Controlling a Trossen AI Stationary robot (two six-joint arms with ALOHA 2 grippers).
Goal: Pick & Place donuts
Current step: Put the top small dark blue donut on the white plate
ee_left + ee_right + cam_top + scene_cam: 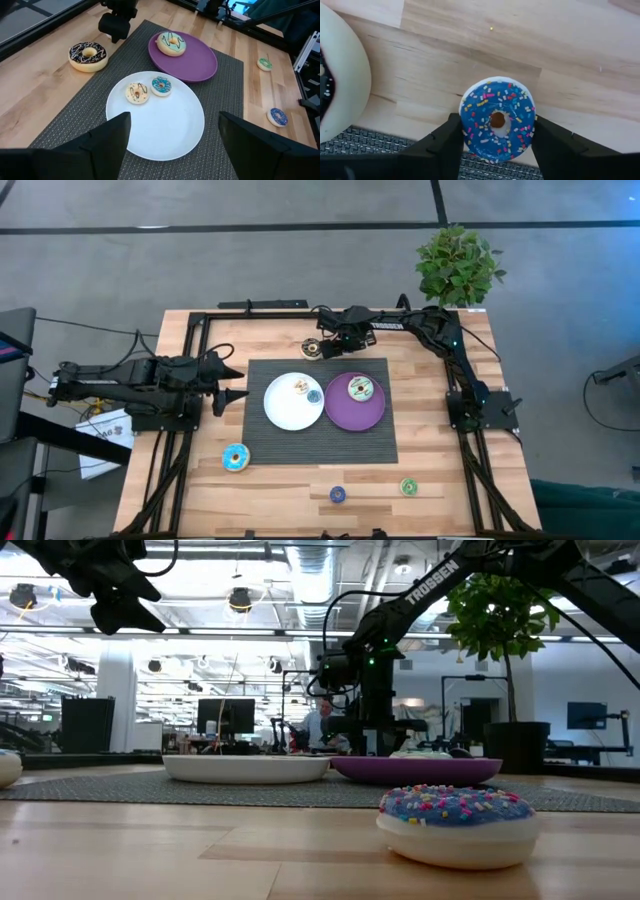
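Note:
My right gripper (pixel 338 338) reaches over the far edge of the dark mat (pixel 262 448), its fingers at either side of a blue sprinkled donut (pixel 497 120). A larger brown donut (pixel 312 348) lies on the wood beside it. The white plate (pixel 283 415) carries a tan donut (pixel 136 93) and a blue one (pixel 161 86). A green-iced donut (pixel 360 388) sits on the purple plate (pixel 350 418). Three more donuts lie on the bare table: blue (pixel 236 457), small blue (pixel 338 494) and green (pixel 408 486). My left gripper (pixel 238 384) hangs open left of the white plate. My right gripper has its two fingers open around the blue sprinkled donut, at opposite sides of the ring's outer rim (pixel 464 116). The fingers point down from above. The donut lies flat, icing up. It rests on the wood at the mat's edge.
A potted plant (pixel 458 265) stands at the table's far right corner. Black frame rails (pixel 190 360) run along the left, right and far sides. Bare wood lies between the mat and the near edge.

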